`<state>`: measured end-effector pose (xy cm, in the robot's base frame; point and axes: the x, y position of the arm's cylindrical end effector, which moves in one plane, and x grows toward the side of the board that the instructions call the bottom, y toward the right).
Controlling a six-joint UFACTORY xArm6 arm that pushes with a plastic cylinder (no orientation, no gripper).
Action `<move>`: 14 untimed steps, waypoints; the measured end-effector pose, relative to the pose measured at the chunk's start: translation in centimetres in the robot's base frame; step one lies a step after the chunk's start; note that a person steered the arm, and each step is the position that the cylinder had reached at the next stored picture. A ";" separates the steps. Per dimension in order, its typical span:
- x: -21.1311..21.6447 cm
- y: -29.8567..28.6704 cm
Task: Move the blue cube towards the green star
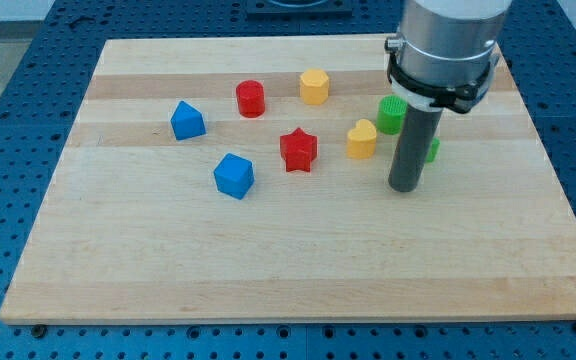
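Resting on the board (298,280), my tip (405,187) sits just beside the green star (432,150), which the rod mostly hides. No gripper fitted. Blue cube (234,175) lies well apart at the view's left, near the red star (298,150).

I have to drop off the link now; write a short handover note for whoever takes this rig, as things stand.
My tip rests on the board right of all the blocks but the green star, touching none that I can see.
The blue cube sits left of centre, far to the tip's left, with the red star just to its right.
The green star is mostly hidden behind the rod; only a sliver shows.
Done: nothing visible; cube and star lie far apart.
Left: get behind the cube's left side and push it rightward, passing the red star and yellow block.
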<state>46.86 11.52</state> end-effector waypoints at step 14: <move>-0.5 -19.2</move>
<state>46.33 -7.66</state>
